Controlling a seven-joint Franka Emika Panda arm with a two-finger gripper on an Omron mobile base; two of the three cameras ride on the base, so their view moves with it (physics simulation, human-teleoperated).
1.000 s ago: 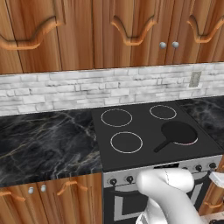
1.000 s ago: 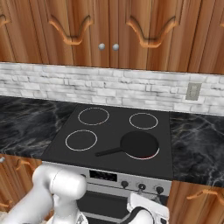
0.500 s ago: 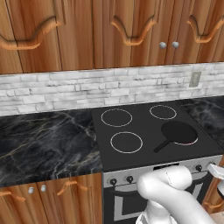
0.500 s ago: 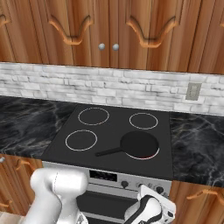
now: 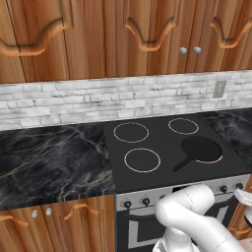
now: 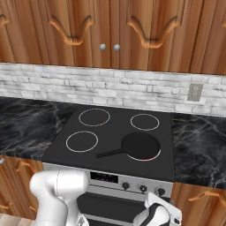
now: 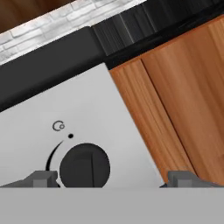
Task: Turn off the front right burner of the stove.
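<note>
Four rings mark the flat black glass top of the stove, which sits between dark marble counters under a white brick backsplash and wooden wall cabinets. The front right burner lies at the near right of the glass, its pinkish-red rim showing just past the edge of the black frying pan that rests on it, handle pointing left and near. Below the glass, the steel front panel carries small dark knobs. The gripper hangs low in front of the panel's right end, jaws spread wide and grasping nothing. In the hand view a round dark knob sits between the fingertips, nearer the left one, with a wooden cabinet door to its right.
</note>
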